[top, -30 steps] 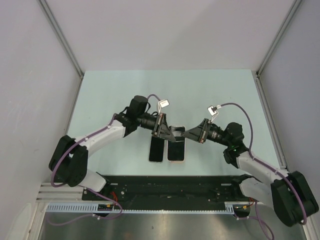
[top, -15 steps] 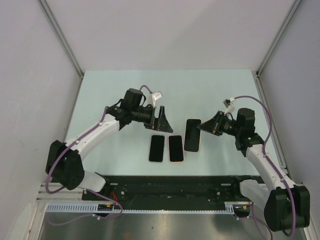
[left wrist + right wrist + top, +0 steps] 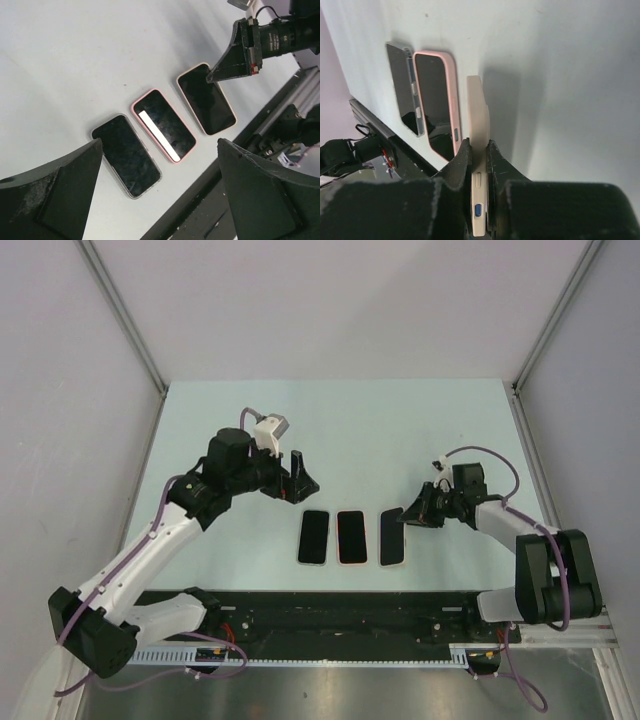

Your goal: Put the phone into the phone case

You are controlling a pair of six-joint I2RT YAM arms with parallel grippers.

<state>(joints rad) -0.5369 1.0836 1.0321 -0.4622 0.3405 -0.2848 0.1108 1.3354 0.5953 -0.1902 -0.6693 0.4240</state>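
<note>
Pale green table (image 3: 400, 430), near edge: the right gripper (image 3: 404, 516) is pinched tight on the far end of the cream-edged phone (image 3: 392, 542), just beside the pink phone case (image 3: 351, 537), while the left gripper (image 3: 300, 480) hangs wide open, empty. Done well, this step likely keeps the phone level and square to the case before any release.
</note>
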